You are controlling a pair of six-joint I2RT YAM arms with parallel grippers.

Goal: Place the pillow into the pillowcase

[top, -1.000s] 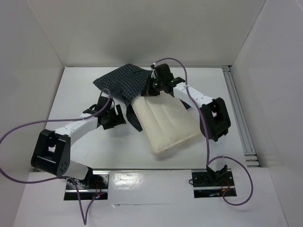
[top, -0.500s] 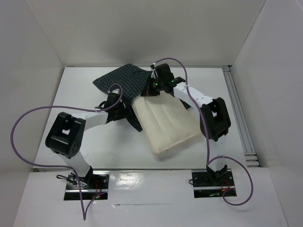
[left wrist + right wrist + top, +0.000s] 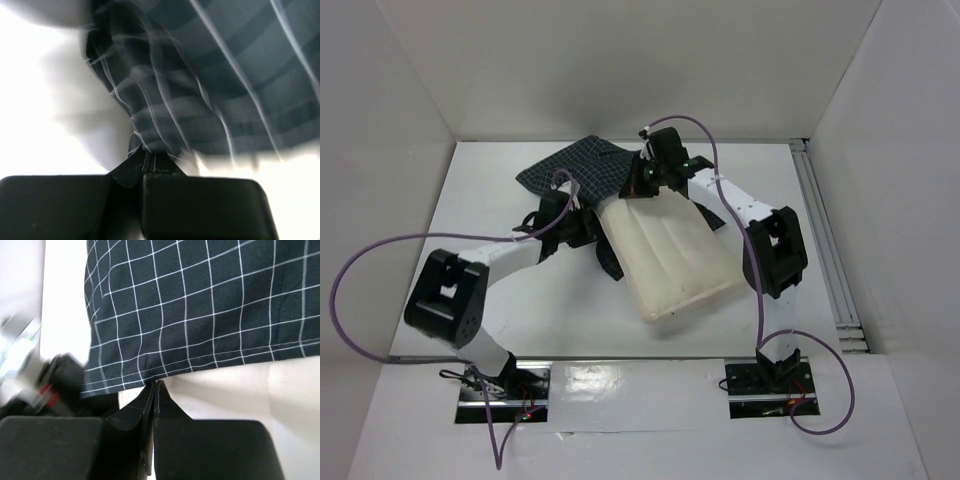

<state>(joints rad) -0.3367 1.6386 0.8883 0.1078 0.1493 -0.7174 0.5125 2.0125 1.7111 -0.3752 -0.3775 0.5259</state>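
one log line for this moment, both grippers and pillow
left gripper: shut on pillowcase fold | right gripper: shut on pillowcase hem | pillow: mostly outside, far end at opening

One pillow [image 3: 670,255], one pillowcase [image 3: 575,172], one table [image 3: 480,210], two arms: left arm [image 3: 500,258], right arm [image 3: 745,210]

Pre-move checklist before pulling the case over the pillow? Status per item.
1. Grip of left gripper on pillowcase fabric: ok, shut on a bunched fold.
2. Grip of right gripper on the pillowcase hem: ok, shut on the stitched edge.
3. Left grip on the hem itself: cannot tell, wrist view is blurred.
4. Far end of pillow inside the opening, not merely under the cloth: cannot tell.
5. Pillow fully covered: not ok, most of it lies bare on the table.
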